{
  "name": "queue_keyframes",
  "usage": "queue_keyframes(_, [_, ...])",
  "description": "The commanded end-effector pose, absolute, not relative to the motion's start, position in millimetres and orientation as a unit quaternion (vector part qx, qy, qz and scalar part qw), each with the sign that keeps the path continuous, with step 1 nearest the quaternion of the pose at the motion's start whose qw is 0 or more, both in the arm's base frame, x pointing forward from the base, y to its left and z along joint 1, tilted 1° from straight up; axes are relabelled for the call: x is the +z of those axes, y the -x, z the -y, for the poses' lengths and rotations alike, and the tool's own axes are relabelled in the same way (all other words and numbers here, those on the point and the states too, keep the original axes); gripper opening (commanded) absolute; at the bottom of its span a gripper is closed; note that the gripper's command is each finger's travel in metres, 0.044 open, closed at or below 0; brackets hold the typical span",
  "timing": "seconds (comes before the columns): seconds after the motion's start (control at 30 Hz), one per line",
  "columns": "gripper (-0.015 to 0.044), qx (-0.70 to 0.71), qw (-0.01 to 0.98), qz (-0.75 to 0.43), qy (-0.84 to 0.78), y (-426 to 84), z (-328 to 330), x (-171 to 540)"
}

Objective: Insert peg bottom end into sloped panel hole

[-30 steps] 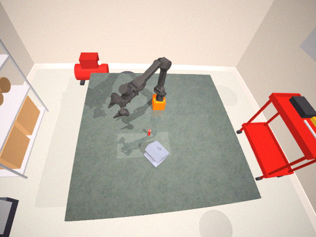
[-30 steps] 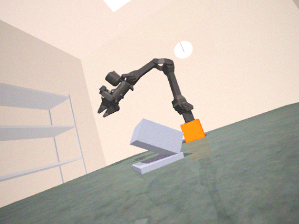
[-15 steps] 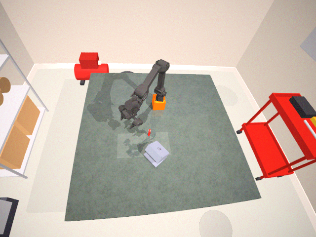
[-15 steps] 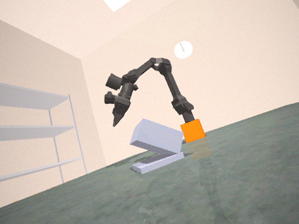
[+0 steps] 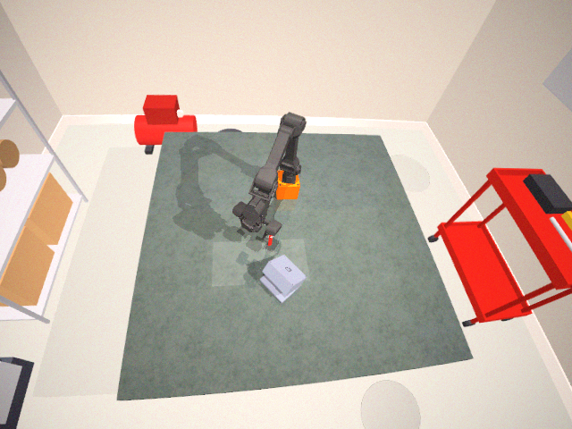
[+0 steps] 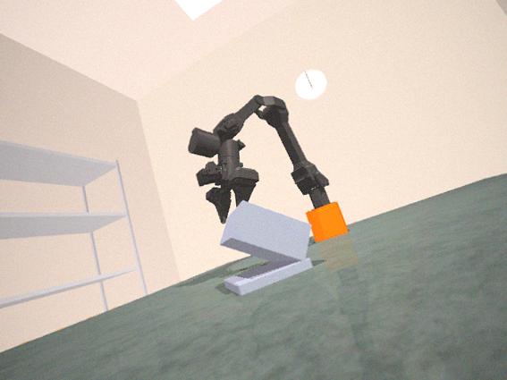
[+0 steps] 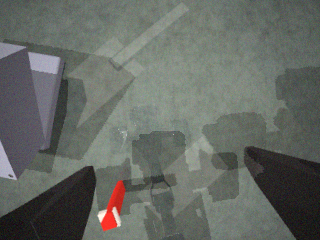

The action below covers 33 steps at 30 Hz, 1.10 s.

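Observation:
The red peg (image 5: 270,240) (image 7: 117,200) stands upright on the dark green mat, with a white band near its top; it looks flat-sided. My gripper (image 6: 232,212) (image 7: 171,164) is open and empty, pointing down above the mat. In the wrist view the peg shows below the finger gap, closer to the left finger. The pale lavender block with the sloped panel (image 5: 279,272) (image 6: 267,233) (image 7: 20,110) stands near the peg. Its one small hole (image 5: 288,269) shows in the top view, too small to tell its exact shape. The peg is hidden in the exterior view.
The orange arm base (image 5: 288,188) (image 6: 328,222) is behind the peg. A red cart (image 5: 484,267) stands at the right, a shelf (image 5: 28,207) (image 6: 43,222) at the left and a red compressor (image 5: 165,129) at the back left, all away from the peg and block.

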State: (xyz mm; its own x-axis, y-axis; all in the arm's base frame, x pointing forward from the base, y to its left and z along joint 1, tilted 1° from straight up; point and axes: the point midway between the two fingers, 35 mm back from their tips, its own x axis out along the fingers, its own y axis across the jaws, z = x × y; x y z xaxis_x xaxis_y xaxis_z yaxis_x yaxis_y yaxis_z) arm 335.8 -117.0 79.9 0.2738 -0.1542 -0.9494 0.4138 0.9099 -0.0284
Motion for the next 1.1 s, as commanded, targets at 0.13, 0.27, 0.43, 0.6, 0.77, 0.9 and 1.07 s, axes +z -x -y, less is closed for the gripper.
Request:
queue_keyframes(0.13, [0.044, -0.118, 0.749, -0.646, -0.093, -323, 73, 61])
queue_keyframes(0.27, [0.044, -0.093, 0.727, -0.675, -0.083, -316, 55, 54])
queue_keyframes(0.43, [0.044, -0.087, 0.721, -0.683, -0.08, -314, 49, 52])
queue_keyframes(0.6, [0.044, -0.087, 0.721, -0.683, -0.08, -315, 50, 46])
queue_keyframes(0.77, [0.044, -0.087, 0.721, -0.683, -0.08, -316, 50, 38])
queue_keyframes(0.9, [0.044, -0.087, 0.721, -0.683, -0.08, -317, 50, 32])
queue_keyframes(1.07, [0.044, -0.087, 0.721, -0.683, -0.08, -317, 50, 23])
